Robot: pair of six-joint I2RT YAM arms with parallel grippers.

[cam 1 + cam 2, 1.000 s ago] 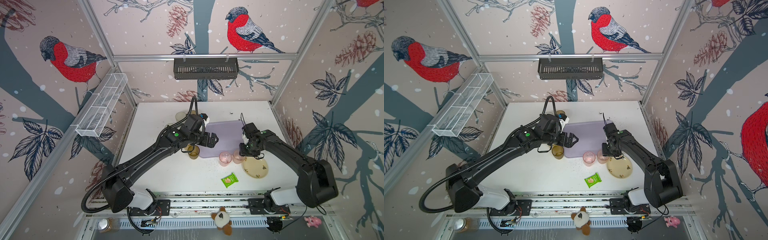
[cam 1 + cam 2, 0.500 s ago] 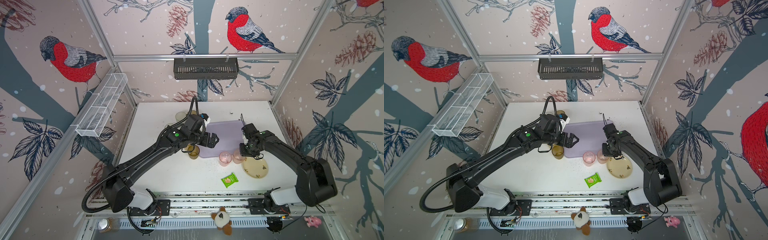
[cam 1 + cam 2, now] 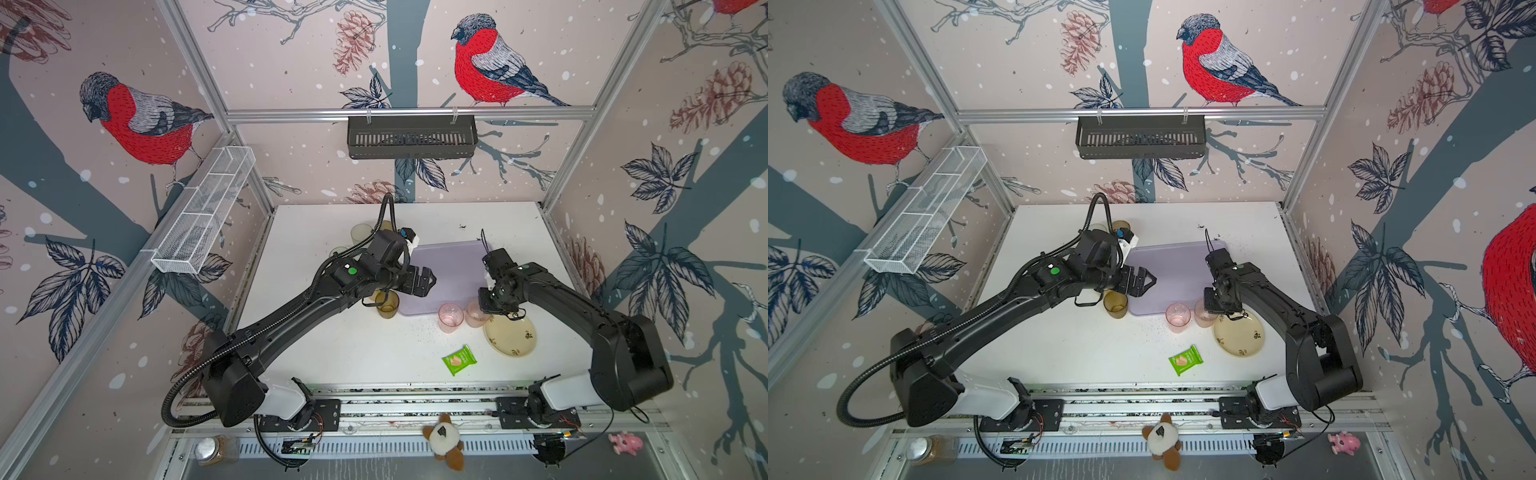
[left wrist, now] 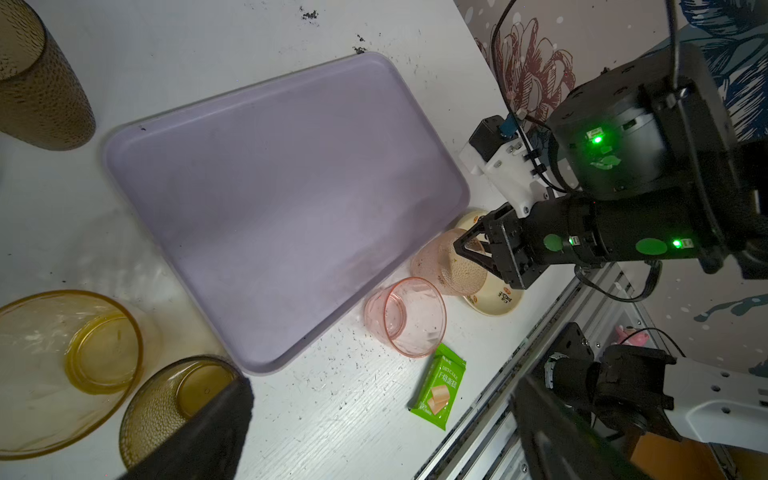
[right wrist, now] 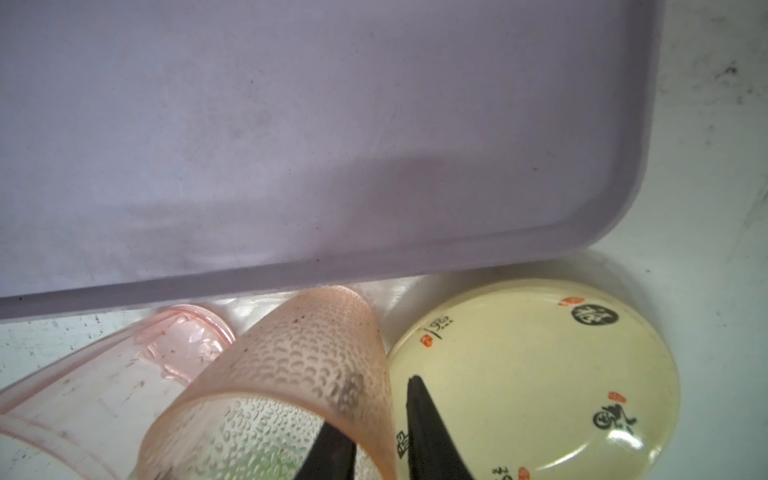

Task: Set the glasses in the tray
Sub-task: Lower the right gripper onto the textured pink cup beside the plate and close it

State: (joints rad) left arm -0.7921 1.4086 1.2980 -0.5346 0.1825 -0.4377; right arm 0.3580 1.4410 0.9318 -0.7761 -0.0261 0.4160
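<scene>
The lilac tray (image 3: 449, 270) (image 3: 1175, 270) (image 4: 282, 199) lies mid-table with nothing in it. Two pink glasses stand against its near edge: a smooth one (image 3: 450, 316) (image 4: 409, 318) and a textured one (image 3: 475, 312) (image 5: 299, 365). My right gripper (image 3: 488, 305) (image 5: 374, 405) straddles the textured glass's wall, one finger inside and one outside; whether they pinch it does not show. My left gripper (image 3: 424, 280) (image 4: 384, 390) hangs open over the tray's left edge. A brown glass (image 3: 387, 305) (image 4: 178, 399) and an amber glass (image 4: 70, 365) stand beside it. More glasses (image 3: 360, 235) stand behind the left arm.
A cream plate (image 3: 510, 336) (image 5: 519, 374) lies right next to the textured pink glass, under my right gripper. A green snack packet (image 3: 459, 360) (image 4: 440, 386) lies nearer the front. A black basket (image 3: 411, 137) and a white wire basket (image 3: 203, 216) hang on the walls.
The right gripper's jaws have narrowed around the textured pink glass's wall. Both arms have hardly moved, and the left gripper has stayed open.
</scene>
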